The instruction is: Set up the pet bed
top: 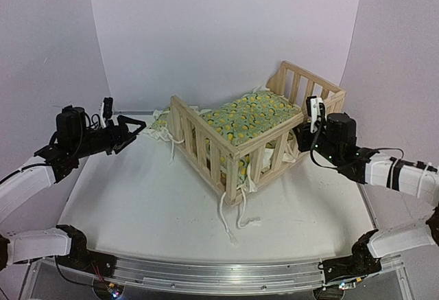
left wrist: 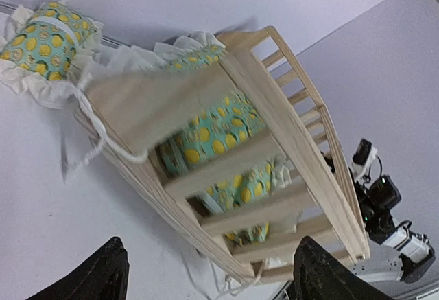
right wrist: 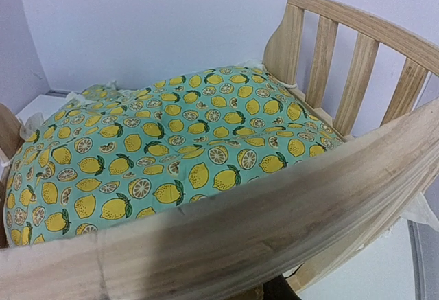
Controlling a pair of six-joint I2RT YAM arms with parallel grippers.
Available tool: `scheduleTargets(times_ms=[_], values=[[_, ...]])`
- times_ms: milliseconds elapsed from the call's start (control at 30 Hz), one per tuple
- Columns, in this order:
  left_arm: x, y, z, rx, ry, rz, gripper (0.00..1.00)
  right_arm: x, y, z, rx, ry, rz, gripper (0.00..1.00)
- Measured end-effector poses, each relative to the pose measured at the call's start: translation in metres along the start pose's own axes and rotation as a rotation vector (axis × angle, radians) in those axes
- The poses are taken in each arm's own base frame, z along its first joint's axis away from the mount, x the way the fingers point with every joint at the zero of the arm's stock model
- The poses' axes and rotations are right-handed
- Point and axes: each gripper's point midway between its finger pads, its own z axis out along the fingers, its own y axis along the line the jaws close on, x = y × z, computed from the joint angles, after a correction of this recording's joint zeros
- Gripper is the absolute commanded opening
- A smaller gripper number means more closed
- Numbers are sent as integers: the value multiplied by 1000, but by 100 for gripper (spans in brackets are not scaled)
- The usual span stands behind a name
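The pet bed (top: 206,147), a pale pine slatted frame, stands askew mid-table with the lemon-patterned cushion (top: 250,117) lying inside it. The small matching pillow (top: 159,125) lies on the table behind the frame's left end, outside it. My left gripper (top: 139,125) is open and empty, hovering left of the frame near the pillow. The left wrist view shows the frame (left wrist: 288,114), cushion (left wrist: 212,132) and pillow (left wrist: 44,39). My right gripper (top: 302,139) is against the frame's right side. In the right wrist view the rail (right wrist: 274,224) hides its fingers, with the cushion (right wrist: 171,142) behind.
White tie strings (top: 230,221) trail from the frame's near corner onto the white table (top: 137,204). A metal rail (top: 219,272) runs along the table's front edge. White backdrop walls close in the back and sides.
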Motion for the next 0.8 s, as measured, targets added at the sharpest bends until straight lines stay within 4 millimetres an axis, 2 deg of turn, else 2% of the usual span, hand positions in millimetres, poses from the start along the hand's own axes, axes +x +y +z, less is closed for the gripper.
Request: scheduleTargets(times_ms=[133,200,300,433,500,600,700,800], values=[[49,-22,23,85,123,39,83,-9,-15,21,43,3,7,0],[80,-31,33,127,181,74,81,-11,-15,25,41,11,2,17],[125,-34,39,175,243,118,78,-12,-11,25,21,52,-12,48],[171,-31,42,200,270,194,79,1,-19,16,33,192,55,66],[191,-39,42,229,270,247,80,7,-23,8,33,232,84,68],[205,-53,45,272,249,302,79,10,-28,-4,29,258,101,72],[203,-49,53,248,212,331,79,12,-32,-6,40,254,114,74],[193,-49,56,229,161,342,77,14,-32,-2,43,223,135,70]])
